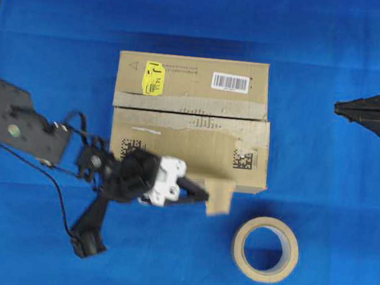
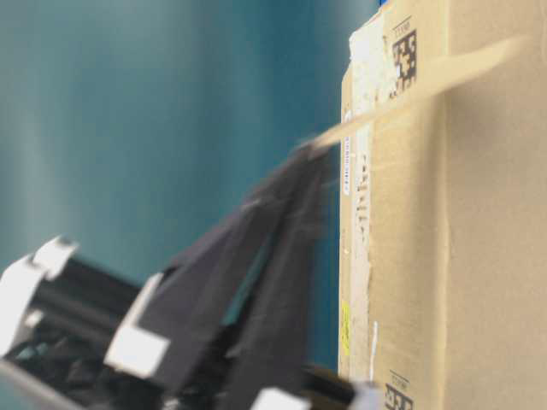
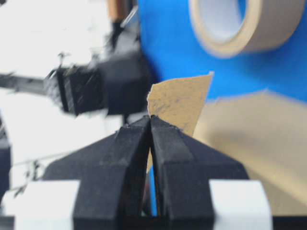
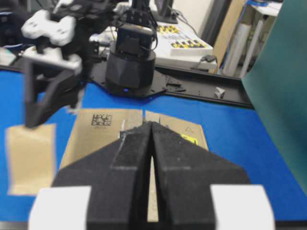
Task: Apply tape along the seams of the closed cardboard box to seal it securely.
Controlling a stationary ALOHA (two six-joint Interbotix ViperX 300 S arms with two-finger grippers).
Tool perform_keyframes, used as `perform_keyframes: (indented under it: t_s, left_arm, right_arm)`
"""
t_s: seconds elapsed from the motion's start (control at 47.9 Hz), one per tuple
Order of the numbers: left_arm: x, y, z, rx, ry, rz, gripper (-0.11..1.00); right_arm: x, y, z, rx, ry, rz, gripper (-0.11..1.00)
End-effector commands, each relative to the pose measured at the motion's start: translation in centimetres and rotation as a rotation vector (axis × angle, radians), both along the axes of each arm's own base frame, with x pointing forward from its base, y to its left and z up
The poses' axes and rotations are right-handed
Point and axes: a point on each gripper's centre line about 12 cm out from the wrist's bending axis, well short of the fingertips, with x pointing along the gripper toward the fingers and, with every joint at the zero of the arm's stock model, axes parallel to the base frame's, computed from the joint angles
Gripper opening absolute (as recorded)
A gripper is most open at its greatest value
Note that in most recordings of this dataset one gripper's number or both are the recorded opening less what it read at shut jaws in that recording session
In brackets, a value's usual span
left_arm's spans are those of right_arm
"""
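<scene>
The cardboard box point(image 1: 189, 149) lies flaps-up in the middle, with a yellow sticker point(image 1: 154, 78) and a white barcode label. The seams point(image 1: 193, 114) run left to right across its top, edged with torn grey tape. My left gripper point(image 1: 205, 194) is at the box's near edge, shut on one end of the tape point(image 1: 219, 198), a short tan piece that sticks out past the tips point(image 3: 182, 98). From table level the tape point(image 2: 427, 81) is a thin strip reaching across the box point(image 2: 453, 256). My right gripper point(image 1: 337, 108) is shut and empty, off to the box's right.
A beige tape roll point(image 1: 265, 249) lies flat on the blue cloth point(image 1: 31, 248) near the front, just right of the held tape. The left arm's cable and joints point(image 1: 96, 174) trail to the left. Black base plates and benches stand beyond the table point(image 4: 158, 81).
</scene>
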Motion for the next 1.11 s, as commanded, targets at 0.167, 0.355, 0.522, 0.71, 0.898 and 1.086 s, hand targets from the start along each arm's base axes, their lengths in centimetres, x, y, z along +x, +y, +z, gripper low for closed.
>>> perform_keyframes:
  t_s: [0.167, 0.355, 0.522, 0.71, 0.898, 1.086]
  left_arm:
    - [-2.4, 3.6, 2.9, 0.037, -0.08, 0.068, 0.0]
    - [-2.7, 6.2, 2.8, 0.075, -0.077, 0.126, 0.0]
    - [-2.4, 7.5, 2.9, 0.077, -0.074, 0.161, 0.0]
    - [-1.7, 8.3, 3.1, 0.081, -0.07, 0.183, 0.0]
    - [-1.3, 8.7, 2.6, 0.087, -0.018, 0.192, 0.0]
    - [-1.6, 8.8, 2.1, 0.09, 0.023, 0.196, 0.0]
  right_arm:
    - [0.3, 0.0, 2.0, -0.004, -0.049, 0.002, 0.0]
    - [0.5, 0.0, 2.3, -0.016, -0.055, 0.001, 0.0]
    - [0.7, 0.0, 2.1, -0.028, -0.044, 0.0, 0.0]
    - [0.7, 0.0, 2.1, -0.03, -0.044, 0.0, 0.0]
    - [0.7, 0.0, 2.1, -0.031, -0.039, 0.0, 0.0]
    - [0.9, 0.0, 1.8, -0.031, -0.029, 0.0, 0.0]
